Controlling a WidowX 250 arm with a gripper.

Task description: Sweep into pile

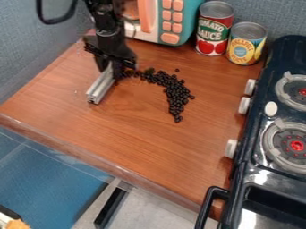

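Beans [173,89], small and black, arc over the wooden counter [137,138] from beside my claw [114,65] out past four o'clock. The claw is closed on the far end of a grooved metal bar [101,86], which lies one to seven o'clock, so my sweep should push toward three.

Two cans [213,31], one metal bar [100,86], one toy microwave [186,24], one stove [290,56], two burners [297,145], beans [177,93] too many to count
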